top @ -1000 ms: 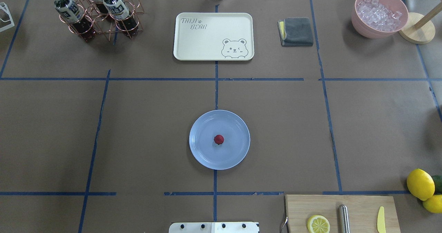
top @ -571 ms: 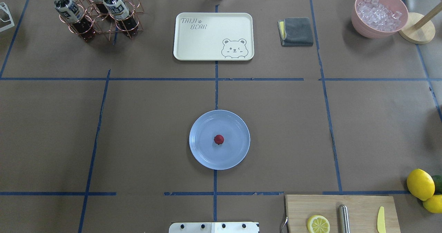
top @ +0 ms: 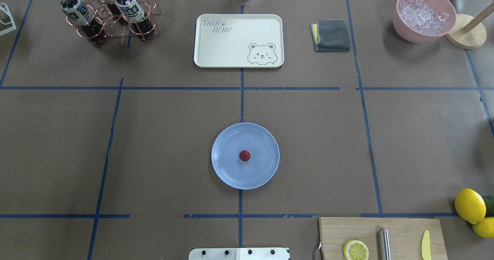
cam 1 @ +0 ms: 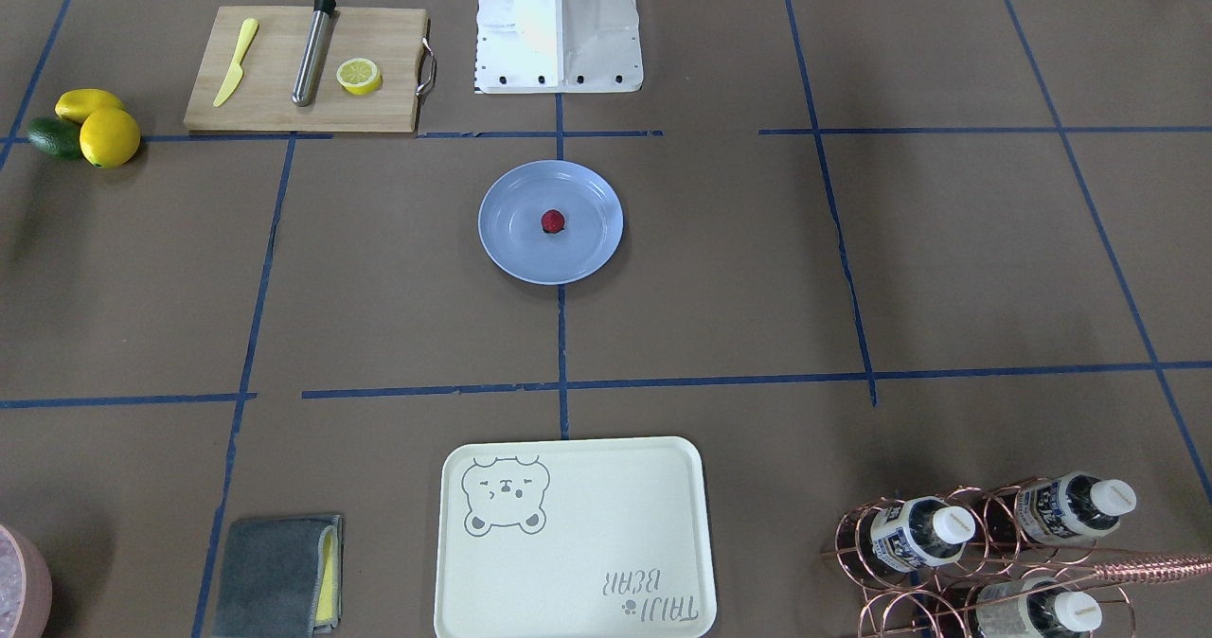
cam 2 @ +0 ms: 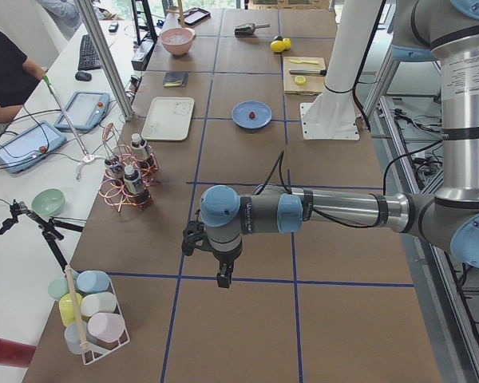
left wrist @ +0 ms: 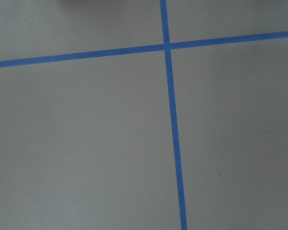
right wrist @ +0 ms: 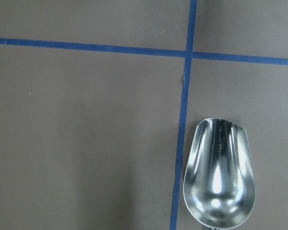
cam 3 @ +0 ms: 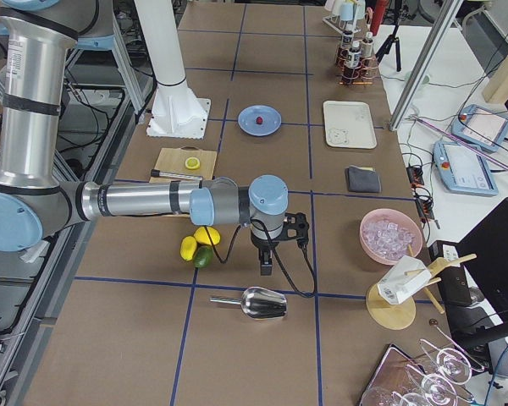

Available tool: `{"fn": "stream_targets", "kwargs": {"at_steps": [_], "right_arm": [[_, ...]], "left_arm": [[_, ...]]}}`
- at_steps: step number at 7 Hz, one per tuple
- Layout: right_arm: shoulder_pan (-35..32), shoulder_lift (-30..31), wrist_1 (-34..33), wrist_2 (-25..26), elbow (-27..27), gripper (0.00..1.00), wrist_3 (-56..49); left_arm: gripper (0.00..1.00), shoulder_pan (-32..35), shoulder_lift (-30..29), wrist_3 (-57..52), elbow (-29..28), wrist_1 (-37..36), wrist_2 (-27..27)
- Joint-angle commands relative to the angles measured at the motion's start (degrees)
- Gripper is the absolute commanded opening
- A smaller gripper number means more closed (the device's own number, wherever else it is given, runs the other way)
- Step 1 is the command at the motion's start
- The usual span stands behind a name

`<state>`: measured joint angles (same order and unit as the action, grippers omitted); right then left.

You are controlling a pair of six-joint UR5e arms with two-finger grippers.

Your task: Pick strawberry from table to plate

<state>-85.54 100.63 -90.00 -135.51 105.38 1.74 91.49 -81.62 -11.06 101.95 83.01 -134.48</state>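
I begin at the robot's left end of the table (top: pixel 162 136). There the left gripper (cam 2: pixel 222 279) hangs over bare paper and points down; its wrist camera shows only a cross of blue tape. Only the side camera shows it, so I cannot tell if its jaws are apart or closed. I see nothing in it.

In the middle stands the plate (top: pixel 227 169), just in front of the robot's base, on the central tape line. The strawberry (top: pixel 244 155) lies on it, near the centre and well inside the rim. From the left gripper it lies far toward the robot's right. From the right gripper it lies far toward the robot's left. Neither arm is clearly the nearer one.

The berry looks almost round from above, so I find no long axis for a grasp. A darker spot at its edge is perhaps the stem end, but it is too small to be sure.

At the right end, the right gripper (cam 3: pixel 265 269) hangs near a metal scoop (cam 3: pixel 258 302); its state I also cannot tell. I judge the placing done.
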Motion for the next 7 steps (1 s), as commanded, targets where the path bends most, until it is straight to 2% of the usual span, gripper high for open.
{"fn": "stream_targets", "kwargs": {"at_steps": [1, 7], "right_arm": [[0.4, 0.1, 0.1, 0.4, 0.0, 1.00, -0.2], [0.5, 0.2, 0.4, 0.2, -0.4, 1.00, -0.2]], "left_arm": [[1.00, 0.0, 0.1, -0.8, 0.1, -0.7, 0.0], [1.00, -0.1, -0.6, -0.8, -1.4, 0.0, -0.1]]}}
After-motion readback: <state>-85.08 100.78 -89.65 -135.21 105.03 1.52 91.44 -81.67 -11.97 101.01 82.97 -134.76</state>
